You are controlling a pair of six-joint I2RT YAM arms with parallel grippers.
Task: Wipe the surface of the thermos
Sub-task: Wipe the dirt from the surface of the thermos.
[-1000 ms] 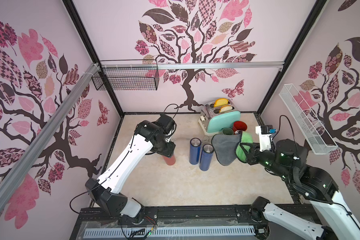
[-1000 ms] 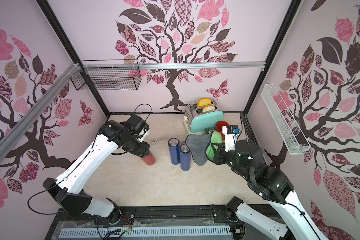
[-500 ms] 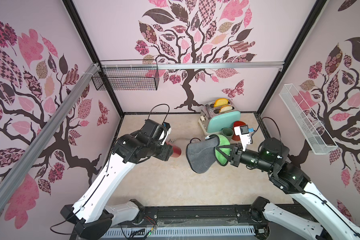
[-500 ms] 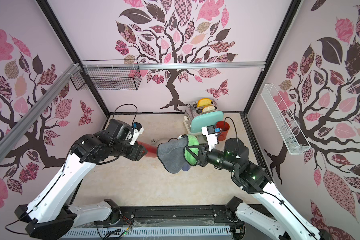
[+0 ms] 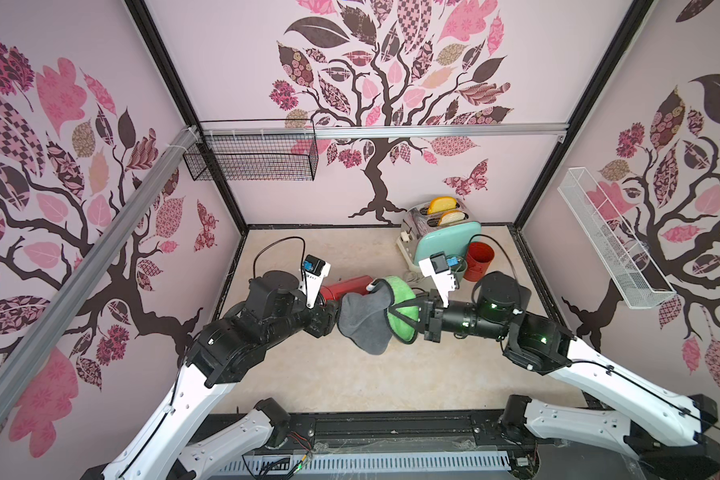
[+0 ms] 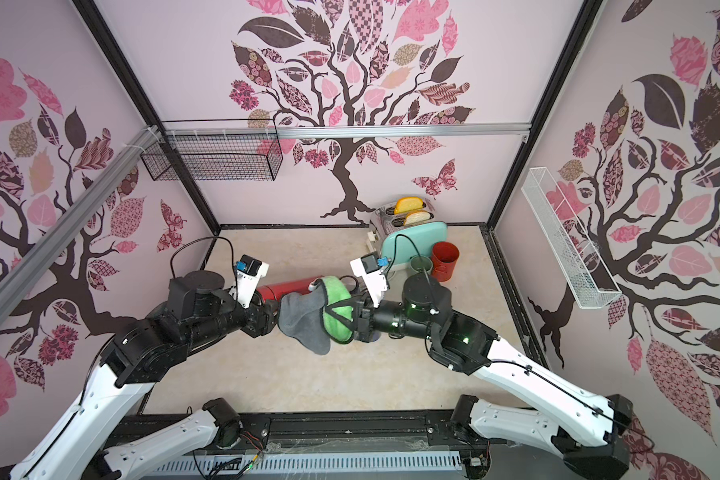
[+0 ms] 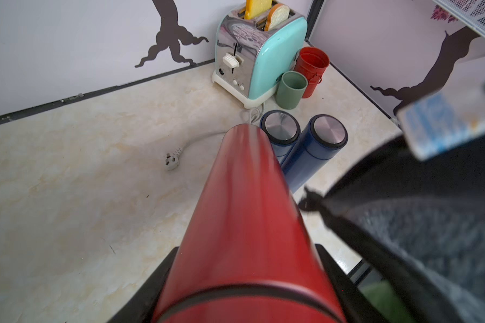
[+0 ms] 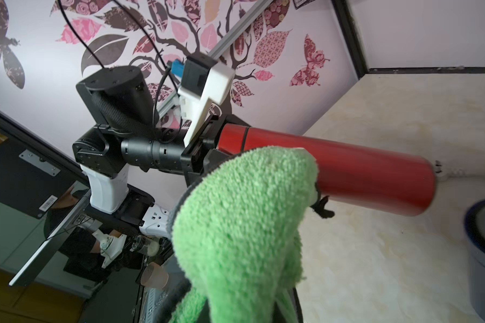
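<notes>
Now the red thermos is hanging aslant in the air, its far end tipped down, above the worktop, with a green-and-grey cloth hanging right beside it.

The left jaws are clamping around the thermos's capped end, leaving the body pointing out toward the toaster corner. The right jaws are pinching shut on the cloth, which is draping over them with its grey face toward the thermos. Whether the fabric is actually touching the thermos cannot be told. Beyond, two blue thermoses are standing upright side by side near a mint toaster holding bread. A green cup and a red canister are standing just beside the toaster.
</notes>
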